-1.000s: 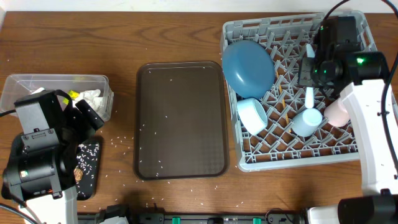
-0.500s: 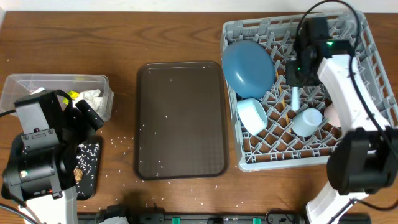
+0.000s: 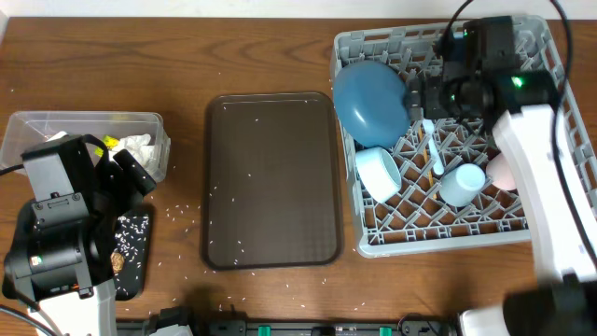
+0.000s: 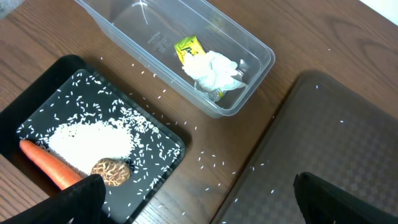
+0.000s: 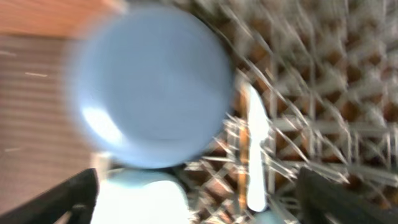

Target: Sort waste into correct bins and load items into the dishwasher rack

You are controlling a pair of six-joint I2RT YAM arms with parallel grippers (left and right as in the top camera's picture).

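The grey dishwasher rack (image 3: pixel 371 245) holds the blue plate (image 3: pixel 371 101), the white bowl (image 3: pixel 378 173), the light blue cup (image 3: pixel 461 183) and the pink cup (image 3: pixel 502 170), which my right arm half hides. The pale blue spoon (image 3: pixel 432 147) lies free on the pegs. My right gripper (image 3: pixel 422 97) hovers open above it, beside the plate. In the blurred right wrist view the plate (image 5: pixel 152 87), bowl (image 5: pixel 140 199) and spoon (image 5: pixel 255 149) show between the fingers. My left gripper (image 4: pixel 199 205) is open and empty over the table, between the black tray (image 4: pixel 155 130) and the brown serving tray.
The black tray holds a carrot (image 4: pixel 50 165), a brown lump (image 4: pixel 111 172) and rice (image 4: pixel 93 140). The clear tub (image 4: pixel 261 50) holds crumpled paper (image 4: pixel 214 71) and a yellow wrapper (image 4: pixel 189 48). The brown serving tray (image 3: pixel 270 177) lies mid-table, with loose rice grains around it.
My right gripper opened and let go of the spoon, which now lies on the rack's pegs. The right arm carried it leftwards before the release. The left arm has not moved.
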